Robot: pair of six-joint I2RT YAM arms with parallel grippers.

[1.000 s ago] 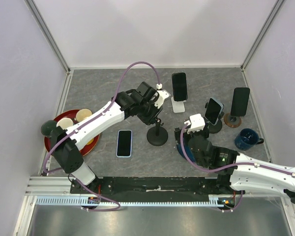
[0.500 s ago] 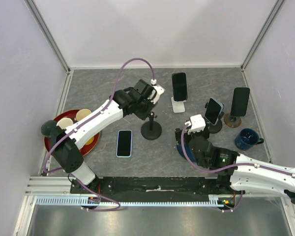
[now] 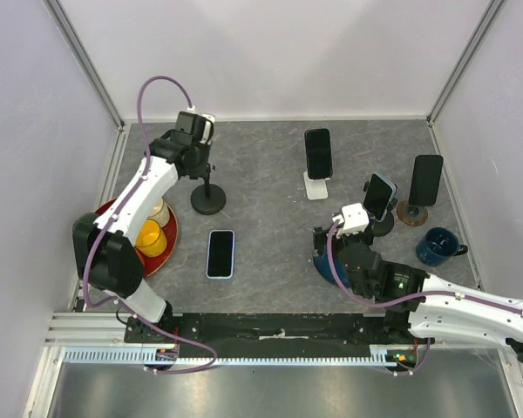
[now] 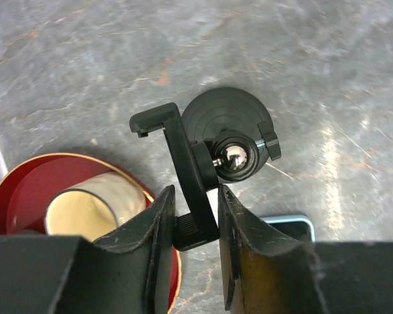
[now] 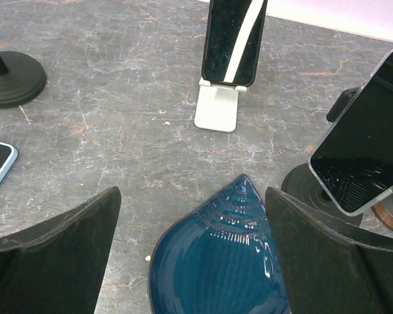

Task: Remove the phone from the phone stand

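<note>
**Top external view: phone out of the cradle, left arm holding the bare stand**

Judging by how things lie, the removal itself looks done. The phone (image 3: 220, 253) lies flat and face up on the table, in front of the black phone stand (image 3: 208, 198) and just to its right, clear of its base and touched by neither arm. The cradle of that stand carries nothing; the left wrist view shows its clamp bracket bare above the ball joint and round base.

What seems left to you is small: let go of the stand and draw the arm away. Whether the base sits fully on the table or hangs just above it, I cannot tell.

The left gripper (image 4: 195, 196) is pressed in on the stand's clamp bracket, one finger (image 4: 154, 226) on each side of its lower end, with no gap showing at the contact. To the left of the stand sits the red tray (image 4: 6, 190) with a cup (image 4: 95, 206) in it.

The right gripper (image 5: 191, 196) is spread wide and holds nothing. It hovers well to the right of the stand, over a blue dish (image 5: 216, 261). Three other phones stand on their own holders farther right, untouched.
</note>
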